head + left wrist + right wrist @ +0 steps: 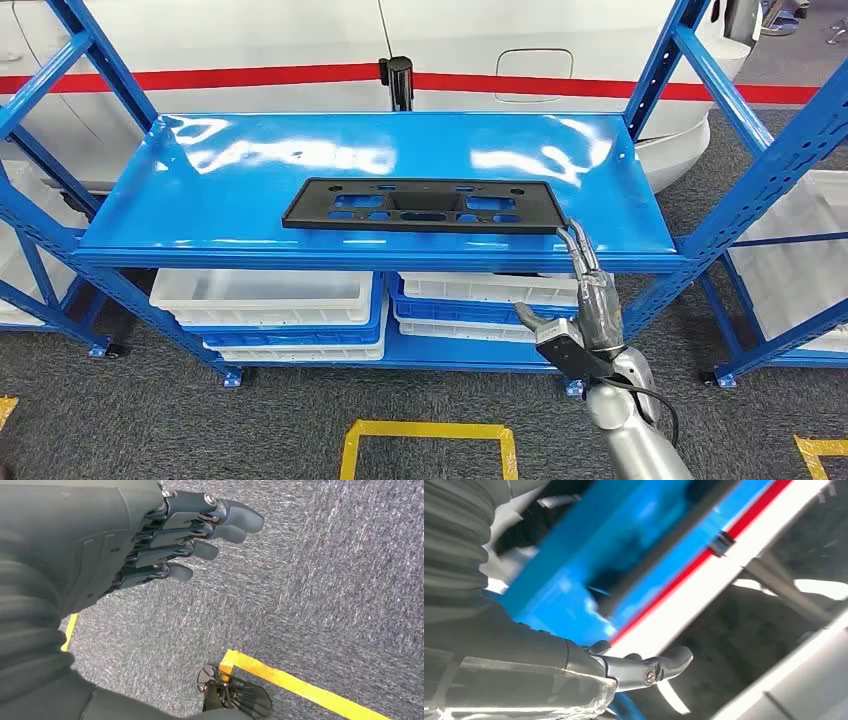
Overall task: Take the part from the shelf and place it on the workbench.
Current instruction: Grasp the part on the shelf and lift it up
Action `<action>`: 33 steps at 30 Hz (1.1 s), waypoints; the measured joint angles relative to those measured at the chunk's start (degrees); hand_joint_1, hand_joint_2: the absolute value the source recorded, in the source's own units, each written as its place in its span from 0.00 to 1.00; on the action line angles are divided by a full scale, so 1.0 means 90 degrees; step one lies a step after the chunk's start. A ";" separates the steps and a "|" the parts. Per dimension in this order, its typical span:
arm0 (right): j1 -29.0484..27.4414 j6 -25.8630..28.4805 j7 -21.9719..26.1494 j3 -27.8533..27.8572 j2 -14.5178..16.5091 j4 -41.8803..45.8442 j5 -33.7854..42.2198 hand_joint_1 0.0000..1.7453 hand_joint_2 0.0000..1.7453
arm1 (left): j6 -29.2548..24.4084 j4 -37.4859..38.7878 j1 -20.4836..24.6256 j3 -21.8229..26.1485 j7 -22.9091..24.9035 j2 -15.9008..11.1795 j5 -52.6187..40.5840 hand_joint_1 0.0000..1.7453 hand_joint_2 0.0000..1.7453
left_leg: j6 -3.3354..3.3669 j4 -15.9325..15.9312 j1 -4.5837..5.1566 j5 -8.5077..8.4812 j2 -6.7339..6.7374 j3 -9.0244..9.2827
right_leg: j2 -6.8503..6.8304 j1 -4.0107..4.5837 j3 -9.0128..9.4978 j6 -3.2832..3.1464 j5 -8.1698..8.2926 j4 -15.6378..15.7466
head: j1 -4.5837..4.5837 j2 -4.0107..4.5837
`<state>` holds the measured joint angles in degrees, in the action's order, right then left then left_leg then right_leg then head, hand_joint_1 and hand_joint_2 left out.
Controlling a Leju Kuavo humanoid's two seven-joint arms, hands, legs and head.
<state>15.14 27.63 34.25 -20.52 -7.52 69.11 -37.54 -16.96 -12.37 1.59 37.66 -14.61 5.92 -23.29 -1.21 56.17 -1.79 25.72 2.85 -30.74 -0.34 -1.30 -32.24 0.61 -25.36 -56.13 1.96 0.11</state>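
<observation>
— One part (417,206) to fetch, and it lies flat on the top deck of the shelf (220,170), long side across, nearer the front lip than the back. Where is the arm in all this?

— Reaching, I'd judge. The right hand (583,292) is raised in front of the shelf edge, its fingertips (572,236) close by the part's right end corner; I can't tell whether they touch it. The fingers are extended and apart, holding nothing.

— And the left hand (165,535)?

— Hanging over grey carpet with a yellow floor line (300,687) nearby, fingers slightly curled and separated, empty.

— So the step in hand is the approach, grasp not yet made. What does the next move call for?

— Getting fingers over the right end and the thumb (532,318) beneath or behind it. The part is a thin black plastic plate, rectangular, matte, pierced with cut-outs, so it sits low on the deck with little edge to catch.

— The deck?

— Glossy blue painted metal, smooth enough to throw glare; the plate may slide rather than lift. Held by one end, a long plate will likely droop
</observation>
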 joint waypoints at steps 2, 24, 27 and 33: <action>0.0016 -0.0004 -0.0088 -0.0077 0.0001 0.0094 -0.0166 0.00 1.00 | 0.0001 0.0000 0.0003 0.0001 0.0005 0.0001 -0.0011 0.00 0.00 | 0.0000 0.0000 0.0000 0.0000 0.0000 -0.0001 | 0.0000 0.0000 0.0000 0.0000 0.0000 0.0000 | 0.0001 0.0000; 0.2089 -0.1058 -0.2063 -0.2037 0.0448 -0.1122 -0.2592 0.00 1.00 | 0.0144 0.0002 0.0043 0.0025 0.0016 0.0000 -0.0384 0.00 0.00 | -0.0008 0.0000 -0.0003 -0.0016 -0.0004 0.0004 | -0.0002 0.0000 -0.0001 0.0000 0.0001 -0.0004 | 0.0001 0.0000; 0.2354 -0.1098 -0.2266 -0.2208 0.0525 -0.1508 -0.2689 0.00 1.00 | 0.0151 0.0002 0.0049 0.0052 0.0010 -0.0001 -0.0443 0.00 0.00 | -0.0009 0.0001 -0.0003 -0.0016 -0.0004 0.0005 | -0.0003 0.0000 -0.0001 0.0000 0.0001 -0.0004 | 0.0001 0.0000; 0.2661 -0.1084 -0.2449 -0.2353 0.0587 -0.2041 -0.2687 0.00 1.00 | 0.0129 0.0002 0.0059 0.0112 -0.0013 -0.0014 -0.0472 0.00 0.00 | -0.0009 0.0002 -0.0002 -0.0016 -0.0005 0.0004 | -0.0003 -0.0001 -0.0001 0.0000 0.0001 -0.0004 | 0.0001 0.0000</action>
<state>39.09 17.87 12.21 -41.70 -2.24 50.74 -61.72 -15.80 -12.35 2.12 38.67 -14.73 5.80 -27.54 -1.29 56.19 -1.81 25.57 2.81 -30.70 -0.37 -1.31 -32.25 0.61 -25.35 -56.17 1.96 0.11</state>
